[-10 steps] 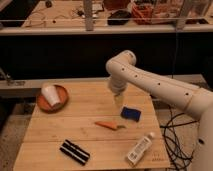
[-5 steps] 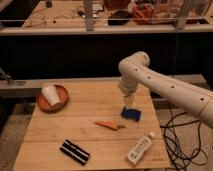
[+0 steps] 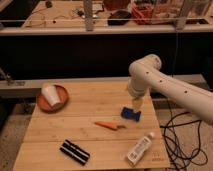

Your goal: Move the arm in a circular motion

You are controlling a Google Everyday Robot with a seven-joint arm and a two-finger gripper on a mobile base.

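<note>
The arm [image 3: 172,89] is glossy white, with thick tubular segments and dark screw holes. It reaches in from the right edge to a rounded joint [image 3: 145,67] above the table's right half. From there it bends down to a tapered beige tip, the gripper [image 3: 136,105]. The gripper hangs well above a small blue object [image 3: 130,114] on the wooden table [image 3: 60,125]. I see nothing held in it.
An orange carrot [image 3: 107,125] lies mid-table. A black rectangular item [image 3: 75,151] lies front left and a white bottle [image 3: 140,148] front right. A brown bowl holding a white cup [image 3: 52,96] sits back left. Black cables [image 3: 175,132] hang right of the table. A shelf unit stands behind.
The arm's rounded joint and its tip have swung to the right over the table, and the tip now hangs over the blue object. The table items have not moved.
</note>
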